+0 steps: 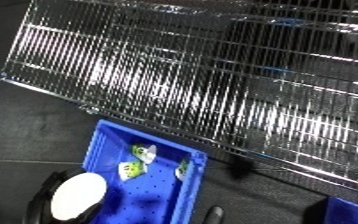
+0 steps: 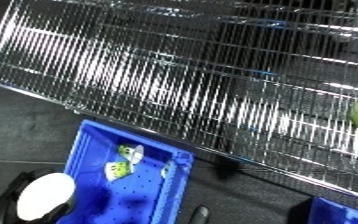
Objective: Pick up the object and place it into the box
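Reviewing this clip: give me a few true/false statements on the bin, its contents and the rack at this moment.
1. The bin is blue. True.
2. The bin holds nothing. False: several small green and white items lie in it.
3. A wire rack runs behind the bin. True.
4. The rack is wooden. False: it is shiny metal wire.
5. A white round part shows at the bin's lower left. True.
6. A hand is curled round an item in the bin. False: no hand clearly shows there.
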{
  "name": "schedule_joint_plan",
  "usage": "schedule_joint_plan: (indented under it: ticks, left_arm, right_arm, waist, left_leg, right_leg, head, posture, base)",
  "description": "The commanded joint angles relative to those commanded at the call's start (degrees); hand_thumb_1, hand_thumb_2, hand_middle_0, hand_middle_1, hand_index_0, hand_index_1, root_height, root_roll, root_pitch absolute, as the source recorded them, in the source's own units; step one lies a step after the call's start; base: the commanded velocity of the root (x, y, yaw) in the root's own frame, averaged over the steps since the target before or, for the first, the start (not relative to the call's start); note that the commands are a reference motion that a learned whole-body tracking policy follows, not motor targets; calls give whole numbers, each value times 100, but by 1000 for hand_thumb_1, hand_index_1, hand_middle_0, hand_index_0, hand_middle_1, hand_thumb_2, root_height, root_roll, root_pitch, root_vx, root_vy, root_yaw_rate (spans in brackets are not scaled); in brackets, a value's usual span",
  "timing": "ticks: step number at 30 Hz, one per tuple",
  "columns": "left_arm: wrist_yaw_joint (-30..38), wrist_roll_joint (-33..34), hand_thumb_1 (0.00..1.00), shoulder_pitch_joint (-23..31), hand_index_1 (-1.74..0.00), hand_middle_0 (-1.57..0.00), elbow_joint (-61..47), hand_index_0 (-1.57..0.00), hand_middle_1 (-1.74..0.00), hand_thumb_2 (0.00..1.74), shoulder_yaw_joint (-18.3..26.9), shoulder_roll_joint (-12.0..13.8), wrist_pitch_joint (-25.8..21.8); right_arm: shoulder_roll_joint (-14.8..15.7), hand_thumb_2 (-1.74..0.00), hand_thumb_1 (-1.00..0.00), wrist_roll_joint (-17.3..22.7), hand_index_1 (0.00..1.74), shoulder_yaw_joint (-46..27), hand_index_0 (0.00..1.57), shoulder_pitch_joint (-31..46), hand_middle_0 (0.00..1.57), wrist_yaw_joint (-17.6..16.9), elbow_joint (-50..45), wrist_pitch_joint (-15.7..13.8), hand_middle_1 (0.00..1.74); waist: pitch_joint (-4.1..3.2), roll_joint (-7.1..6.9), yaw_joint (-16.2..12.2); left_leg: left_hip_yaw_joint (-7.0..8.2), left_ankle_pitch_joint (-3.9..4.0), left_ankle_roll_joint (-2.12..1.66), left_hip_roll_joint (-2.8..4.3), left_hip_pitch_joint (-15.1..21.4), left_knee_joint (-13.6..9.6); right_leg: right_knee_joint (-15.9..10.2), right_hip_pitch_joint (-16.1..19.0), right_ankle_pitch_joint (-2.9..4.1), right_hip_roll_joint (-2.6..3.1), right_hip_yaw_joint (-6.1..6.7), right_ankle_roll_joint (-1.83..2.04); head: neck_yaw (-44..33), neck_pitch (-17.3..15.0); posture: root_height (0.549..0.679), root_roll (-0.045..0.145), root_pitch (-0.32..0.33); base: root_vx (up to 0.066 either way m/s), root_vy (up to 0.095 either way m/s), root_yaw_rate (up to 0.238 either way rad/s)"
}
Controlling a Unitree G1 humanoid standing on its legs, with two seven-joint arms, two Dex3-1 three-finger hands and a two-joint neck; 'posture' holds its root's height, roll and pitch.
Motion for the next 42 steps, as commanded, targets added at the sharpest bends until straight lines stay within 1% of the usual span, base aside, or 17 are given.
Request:
schedule_joint_plan:
  ticks: [2, 5, 7, 10, 15, 19, 24, 30, 32, 35, 38, 42]
  left_arm:
    - [-74, -64, 950, -131, -1653, -1492, 324, -1492, -1653, 1653, 22, 40, 95]
    - [-212, -134, 950, -381, -1653, -1492, 799, -1492, -1653, 1653, 52, 165, 177]
    - [-320, -156, 850, -512, -1479, -1334, 1058, -1334, -1479, 1479, 84, 246, 210]
    - [-514, -207, 700, -708, -1218, -1099, 1447, -1099, -1218, 1218, 104, 321, 232]
    - [-700, -244, 450, -1022, -783, -706, 1999, -706, -783, 783, 62, 391, 302]
    - [-814, -241, 250, -1158, -435, -393, 2283, -393, -435, 435, 40, 433, 326]
    - [-902, -216, 0, -1174, 0, 0, 2419, 0, 0, 0, -21, 417, 359]
    - [-915, -204, 0, -1160, 0, 0, 2482, 0, 0, 0, -100, 341, 449]
    - [-909, -195, 0, -1146, 0, 0, 2491, 0, 0, 0, -129, 313, 486]
    - [-900, -206, 0, -1110, 0, 0, 2496, 0, 0, 0, -171, 263, 559]
    - [-860, -222, 0, -1072, 0, 0, 2496, 0, 0, 0, -205, 222, 637]
    - [-929, -331, 0, -1039, 0, 0, 2538, 0, 0, 0, -224, 180, 778]
  right_arm:
    - [-11, 0, 0, -46, 0, 83, 0, 9, 0, 41, 17, -9, 0]
    - [-42, 0, 0, -81, 0, 176, 0, 24, 0, 101, 4, -11, 0]
    - [-49, 0, 0, -103, 0, 206, 0, 41, 0, 128, -15, -1, 0]
    - [-34, 0, 0, -140, 0, 240, 0, 52, 0, 145, -15, 33, 0]
    - [-9, 0, 0, -192, 0, 265, 0, 49, 0, 167, 2, 82, 0]
    - [4, 0, 0, -188, 0, 277, 0, 39, 0, 180, 15, 84, 0]
    - [-10, 0, 0, -194, 0, 279, 0, 19, 0, 169, -17, 116, 0]
    - [4, 0, 0, -224, 0, 280, 0, -30, 0, 144, -37, 145, 0]
    - [11, 0, 0, -227, 0, 279, 0, -42, 0, 128, -42, 153, 0]
    - [11, 0, 0, -220, 0, 276, 0, -52, 0, 96, -60, 164, 0]
    - [-8, 0, 0, -183, 0, 282, 0, -67, 0, 85, -79, 173, 0]
    - [-17, 0, 0, -172, 0, 281, 0, -105, 0, 83, -76, 173, 0]
  waist:
    - [0, -93, -61]
    - [0, -221, -140]
    - [0, -292, -176]
    - [0, -364, -219]
    - [0, -425, -277]
    - [0, -450, -307]
    - [0, -432, -328]
    - [0, -388, -344]
    - [0, -375, -348]
    - [0, -349, -356]
    - [0, -328, -361]
    - [0, -297, -371]
  left_leg:
    - [11, 23, -9, 47, 39, -37]
    - [32, 58, -32, 116, 103, -109]
    - [47, 72, -44, 156, 134, -145]
    - [71, 80, -53, 196, 166, -178]
    - [104, 83, -64, 229, 209, -222]
    - [122, 74, -66, 238, 224, -226]
    - [132, 59, -62, 213, 246, -237]
    - [138, 36, -53, 183, 234, -205]
    - [139, 32, -54, 175, 240, -211]
    - [141, 22, -49, 164, 241, -198]
    - [156, 7, -37, 155, 225, -170]
    - [165, -5, -36, 144, 187, -134]
  right_leg:
    - [-14, 34, -18, 28, 25, -12]
    - [-89, 101, -22, 66, 58, -22]
    - [-124, 133, -24, 87, 75, -26]
    - [-137, 157, -37, 105, 94, -33]
    - [-168, 185, -43, 112, 115, -28]
    - [-207, 201, -30, 113, 127, -19]
    - [-280, 235, -11, 110, 144, -12]
    - [-308, 229, 9, 105, 155, -4]
    - [-333, 235, 20, 106, 158, 3]
    - [-362, 239, 46, 102, 166, 12]
    - [-387, 224, 79, 99, 170, 21]
    - [-399, 199, 100, 105, 177, 28]
  head:
    - [-208, -61]
    - [-465, -134]
    - [-579, -191]
    - [-684, -258]
    - [-699, -292]
    - [-694, -299]
    - [-613, -282]
    - [-427, -256]
    - [-354, -171]
    - [-284, -55]
    - [-177, -15]
    - [-2, -4]
  posture:
    - [647, 39, 68]
    - [647, 38, 64]
    - [648, 37, 61]
    - [647, 35, 58]
    - [647, 33, 55]
    - [648, 33, 54]
    - [649, 33, 53]
    - [649, 33, 53]
    - [649, 33, 53]
    - [650, 33, 54]
    - [650, 33, 56]
    - [650, 33, 58]
  base:
    - [18, 52, -52]
    - [15, 39, -55]
    - [9, 26, -46]
    - [2, 26, -37]
    - [3, 23, -19]
    - [-1, 6, -30]
    - [0, 3, -47]
    - [-6, 0, -50]
    - [-2, -7, -39]
    - [2, -5, -31]
    - [-8, -14, -43]
    - [-17, -18, -51]
